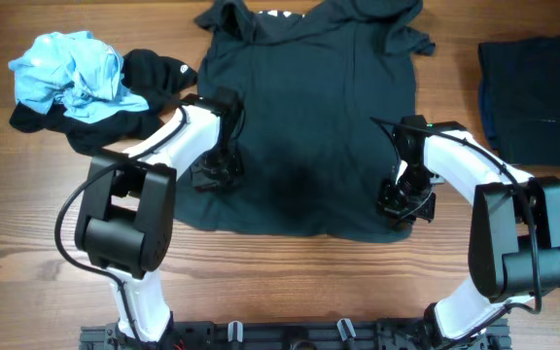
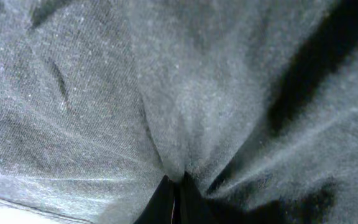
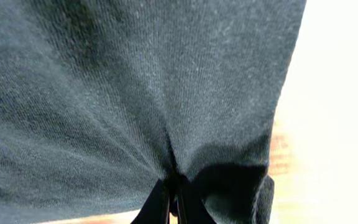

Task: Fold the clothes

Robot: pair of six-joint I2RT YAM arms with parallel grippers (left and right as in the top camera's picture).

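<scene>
A dark teal T-shirt (image 1: 309,117) lies spread on the wooden table, collar at the far side. My left gripper (image 1: 217,175) is shut on the shirt's fabric near its lower left edge; the left wrist view shows cloth (image 2: 166,93) puckered into the closed fingertips (image 2: 176,199). My right gripper (image 1: 404,202) is shut on the shirt's lower right edge; the right wrist view shows the cloth (image 3: 135,81) pinched between the closed fingertips (image 3: 173,202).
A heap of light blue (image 1: 71,68) and black (image 1: 149,73) clothes lies at the far left. A folded dark garment (image 1: 538,97) lies at the far right. Bare wooden table (image 1: 290,282) runs along the front.
</scene>
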